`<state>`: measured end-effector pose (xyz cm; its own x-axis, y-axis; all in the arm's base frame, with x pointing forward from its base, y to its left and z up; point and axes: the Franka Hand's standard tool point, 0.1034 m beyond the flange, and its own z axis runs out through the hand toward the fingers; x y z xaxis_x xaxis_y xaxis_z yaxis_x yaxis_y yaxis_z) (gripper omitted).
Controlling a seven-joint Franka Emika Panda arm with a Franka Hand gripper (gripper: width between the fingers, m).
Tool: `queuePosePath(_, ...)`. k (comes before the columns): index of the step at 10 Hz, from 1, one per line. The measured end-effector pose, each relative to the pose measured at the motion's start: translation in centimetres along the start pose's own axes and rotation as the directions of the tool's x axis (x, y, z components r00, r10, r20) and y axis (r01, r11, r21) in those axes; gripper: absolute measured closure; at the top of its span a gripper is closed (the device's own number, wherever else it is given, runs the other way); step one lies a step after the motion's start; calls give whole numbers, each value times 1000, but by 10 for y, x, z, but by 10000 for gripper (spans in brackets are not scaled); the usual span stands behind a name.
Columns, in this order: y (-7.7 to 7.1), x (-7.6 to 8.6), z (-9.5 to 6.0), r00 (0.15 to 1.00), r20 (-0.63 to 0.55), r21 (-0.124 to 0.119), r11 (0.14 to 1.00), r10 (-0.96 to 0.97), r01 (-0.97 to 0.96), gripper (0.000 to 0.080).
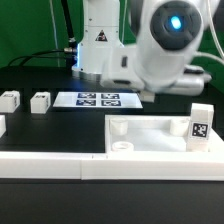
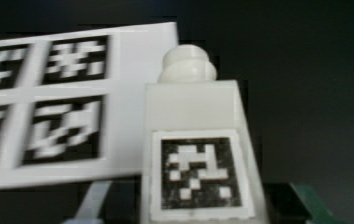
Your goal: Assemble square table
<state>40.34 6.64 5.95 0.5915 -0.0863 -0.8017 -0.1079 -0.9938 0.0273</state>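
So, wrist cam first: the tool [image 2: 200, 205] is clamped on the held leg [image 2: 195, 140]. It's a stubby white plastic block w/ flat matte sides, a black-and-white tag on the face toward the cam and a rounded, ridged nub at its far end. A dark shape [image 2: 99, 200] shows on the right side of the leg's tagged end, a bit apart. Just beyond it lies the marker board [image 2: 58, 100], thin, flat and white w/ four square tags in view, on the black desk [image 2: 316, 90]. In the exterior view the arm [image 1: 160, 45] is a big glossy white blur up top and covers the tool + part of the held leg, so the grip can't be seen from there. The tabletop slab [image 1: 150, 135] sits low in the foreground, on the exterior view's right half. It's white plastic w/ a raised rim all round and round sockets [image 1: 119, 128] at the corners on its left side. An upright leg [image 1: 200, 124] stands at the slab's right end, boxy, tag facing the cam; whether it's seated in a socket, can't tell. The far-left leg [image 1: 9, 100] and the second leg [image 1: 40, 101] sit side by side but apart on the desk, on the exterior view's left, near the marker board. Along the front runs the long low white barrier wall [image 1: 50, 165], smooth and blocky, w/ the slab right behind it.
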Motion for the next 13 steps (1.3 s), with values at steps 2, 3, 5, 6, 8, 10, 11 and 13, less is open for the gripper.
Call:
queuePosePath(2,31,-25,-52,998,-61,64,998,29,-25,509)
queuePosePath(3,41,-29,-72,992,-121,80,996,39,-30,509)
queuePosePath(5,45,-26,-84,965,-258,76,997,39,-20,509)
queuePosePath(6,43,-23,-85,948,-317,78,997,36,-12,509)
queuePosePath(8,42,-15,-93,892,-450,90,996,38,3,509)
queuePosePath(10,55,27,-133,815,-574,143,990,76,8,509)
queuePosePath(11,62,37,-157,763,-641,135,991,75,16,509)
queuePosePath(13,75,47,-184,604,-795,96,995,63,22,509)
